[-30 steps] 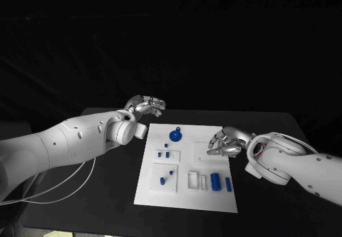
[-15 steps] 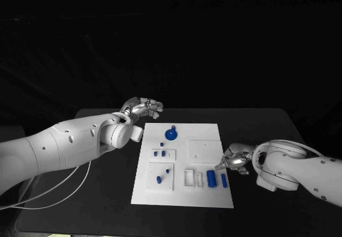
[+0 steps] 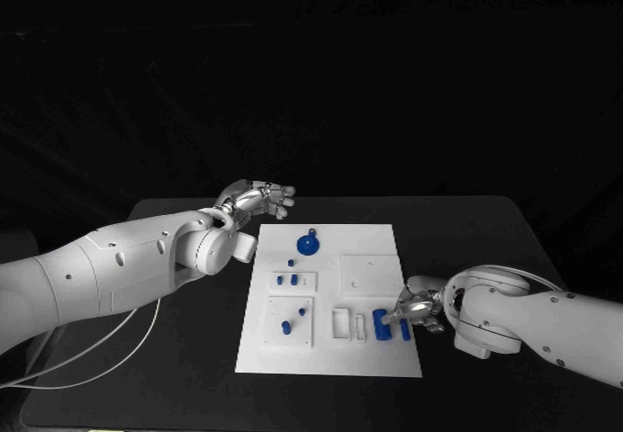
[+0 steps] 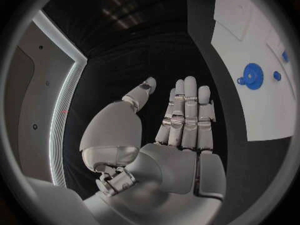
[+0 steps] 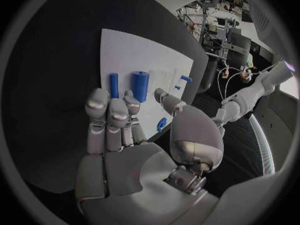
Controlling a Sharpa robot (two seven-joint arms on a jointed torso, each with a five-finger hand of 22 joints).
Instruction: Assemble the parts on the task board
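right hand beside blue cylinder

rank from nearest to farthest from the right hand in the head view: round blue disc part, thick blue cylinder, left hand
1. thick blue cylinder, on the task board's near right part, beside the right hand
2. round blue disc part, at the board's far end
3. left hand, off the far left corner

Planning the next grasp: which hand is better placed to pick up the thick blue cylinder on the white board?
Right: the right hand hovers open beside the thick blue cylinder; the left hand is off the white task board, at its far corner.
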